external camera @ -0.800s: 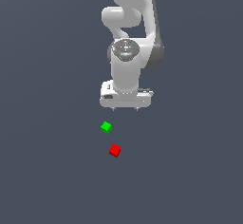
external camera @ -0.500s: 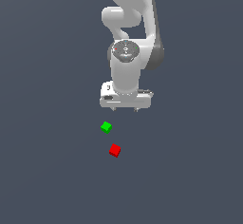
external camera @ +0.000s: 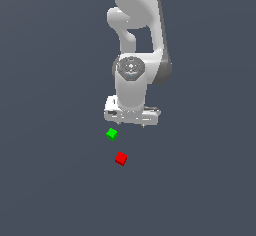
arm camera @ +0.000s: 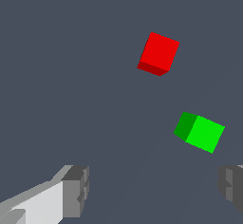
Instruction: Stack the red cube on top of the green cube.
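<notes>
Hand [external camera: 131, 121], fingers spread, has dipped slightly; red cube [external camera: 120, 158] untouched.

- The arm [external camera: 135, 25] is glossy white, built from thick rounded segments, with a dark grey band along its side in the upper right part of the exterior view.
- A round joint cap [external camera: 131, 67] with a grey ring and small centre mark sits on the wrist.
- The gripper [arm camera: 152, 192] has a white body and dark grey ridged fingertips [arm camera: 76, 190].
</notes>
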